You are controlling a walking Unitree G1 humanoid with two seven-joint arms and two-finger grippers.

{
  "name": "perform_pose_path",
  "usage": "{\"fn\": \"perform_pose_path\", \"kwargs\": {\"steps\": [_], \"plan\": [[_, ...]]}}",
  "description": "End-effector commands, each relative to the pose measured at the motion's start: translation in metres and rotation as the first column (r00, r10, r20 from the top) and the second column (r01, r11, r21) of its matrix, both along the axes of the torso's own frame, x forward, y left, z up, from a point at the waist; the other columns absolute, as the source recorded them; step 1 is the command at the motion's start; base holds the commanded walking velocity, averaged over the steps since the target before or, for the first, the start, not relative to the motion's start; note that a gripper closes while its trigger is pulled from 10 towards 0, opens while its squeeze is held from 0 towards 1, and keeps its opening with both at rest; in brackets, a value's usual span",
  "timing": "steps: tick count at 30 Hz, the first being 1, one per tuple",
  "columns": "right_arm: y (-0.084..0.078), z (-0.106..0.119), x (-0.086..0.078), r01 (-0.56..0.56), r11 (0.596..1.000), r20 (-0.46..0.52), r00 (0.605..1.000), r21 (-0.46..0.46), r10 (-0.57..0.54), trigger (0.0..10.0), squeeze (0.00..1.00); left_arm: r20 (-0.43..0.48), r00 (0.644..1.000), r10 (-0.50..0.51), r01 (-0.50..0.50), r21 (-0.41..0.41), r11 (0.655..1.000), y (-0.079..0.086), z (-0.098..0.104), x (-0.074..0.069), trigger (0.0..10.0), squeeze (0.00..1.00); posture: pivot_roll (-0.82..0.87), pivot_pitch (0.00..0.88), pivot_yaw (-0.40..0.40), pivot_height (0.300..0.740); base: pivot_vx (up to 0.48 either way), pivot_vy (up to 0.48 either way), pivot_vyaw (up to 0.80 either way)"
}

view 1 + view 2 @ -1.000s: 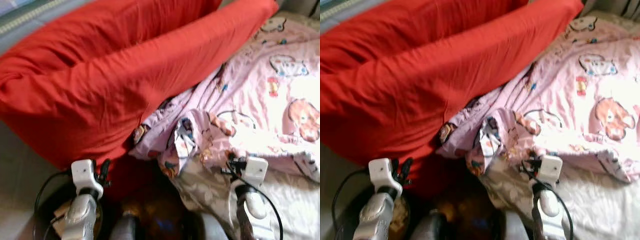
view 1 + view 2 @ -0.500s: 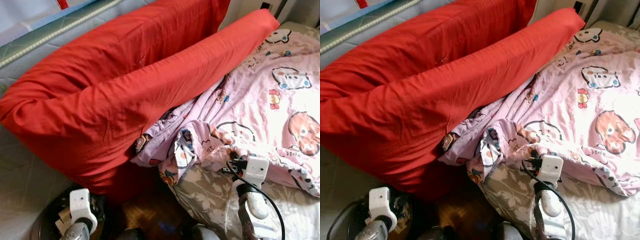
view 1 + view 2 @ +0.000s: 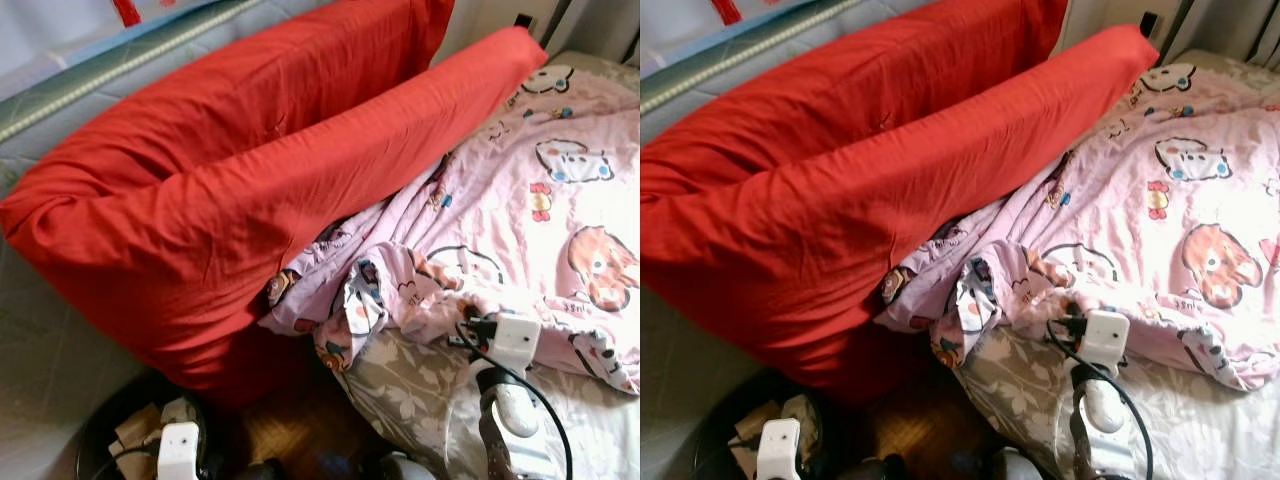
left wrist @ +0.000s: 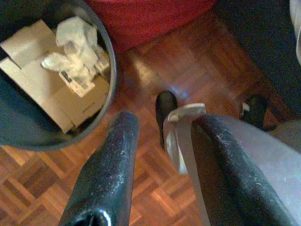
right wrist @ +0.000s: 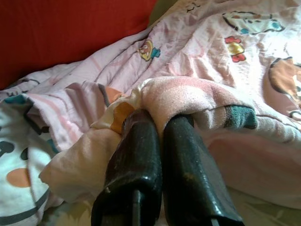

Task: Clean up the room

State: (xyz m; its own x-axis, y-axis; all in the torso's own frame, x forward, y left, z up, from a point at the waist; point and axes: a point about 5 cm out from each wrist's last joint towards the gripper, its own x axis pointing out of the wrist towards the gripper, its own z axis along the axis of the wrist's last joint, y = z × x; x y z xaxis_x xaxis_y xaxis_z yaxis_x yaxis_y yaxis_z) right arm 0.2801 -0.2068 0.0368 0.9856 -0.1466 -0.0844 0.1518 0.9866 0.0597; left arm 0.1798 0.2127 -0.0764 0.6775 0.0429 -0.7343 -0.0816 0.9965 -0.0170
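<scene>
Right gripper (image 5: pixel 162 127) clamps a fold of pink cartoon-print quilt (image 3: pixel 520 210); left gripper (image 4: pixel 164 136), fingers apart, hangs beside black paper-filled waste bin (image 4: pixel 110 70).

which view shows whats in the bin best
The left wrist view: it looks down into the bin, showing cardboard and crumpled paper near the open left pincer. The eye views catch the bin partly, beside the left arm. The right wrist view faces the blanket.

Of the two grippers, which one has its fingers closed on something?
The right gripper: its fingers pinch a fold of the pink cartoon-print blanket on the bed. The left gripper hangs open above the wooden floor, beside the black waste bin.
</scene>
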Motion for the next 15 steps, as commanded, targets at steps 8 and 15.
{"fn": "perform_pose_path", "kwargs": {"steps": [8,15], "plan": [[0.001,-0.003,-0.003,0.026,1.0,-0.009,1.0,0.011,-0.025,10.0,0.0,-0.068,0.997,0.019,-0.019,-0.004,1.0,0.0,-0.009,-0.017,10.0,0.0,0.02,0.222,0.013,0.74,0.0,0.0,0.0],[-0.004,0.001,-0.001,0.048,0.999,0.003,0.999,0.001,-0.048,10.0,0.0,-0.091,0.996,0.025,-0.026,-0.012,1.0,0.001,-0.012,-0.023,10.0,0.0,0.01,0.212,0.02,0.74,0.0,0.0,0.0]]}}
